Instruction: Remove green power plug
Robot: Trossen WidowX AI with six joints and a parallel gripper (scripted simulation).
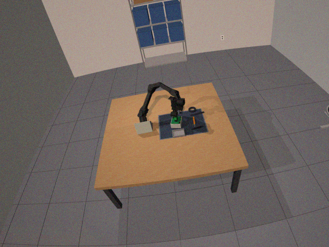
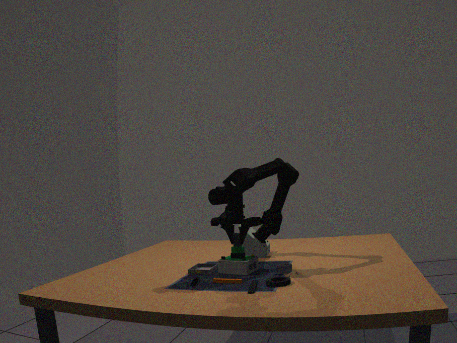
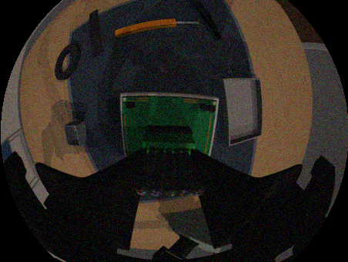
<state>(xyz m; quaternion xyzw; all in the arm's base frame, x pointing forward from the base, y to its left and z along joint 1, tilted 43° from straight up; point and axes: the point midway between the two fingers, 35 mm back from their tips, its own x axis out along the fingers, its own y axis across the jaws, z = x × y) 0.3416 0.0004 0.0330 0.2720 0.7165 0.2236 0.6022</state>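
The green power plug (image 2: 237, 250) has a dark cable bundle above it.

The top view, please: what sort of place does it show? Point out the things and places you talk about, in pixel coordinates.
Probably an electronics repair workspace: a green circuit board (image 1: 179, 118) (image 3: 165, 115) and an orange-handled screwdriver (image 1: 194, 120) (image 2: 227, 280) (image 3: 146, 27) on a mat, with blue storage bins (image 1: 159, 12) on shelves behind.

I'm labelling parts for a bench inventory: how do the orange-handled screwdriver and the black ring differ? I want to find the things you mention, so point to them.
The screwdriver (image 1: 194, 120) (image 2: 227, 280) (image 3: 146, 27) is long and straight; the ring (image 1: 188, 109) (image 2: 279, 285) (image 3: 58, 69) is round with an open middle. The screwdriver's handle is orange, the ring black. Both lie flat.
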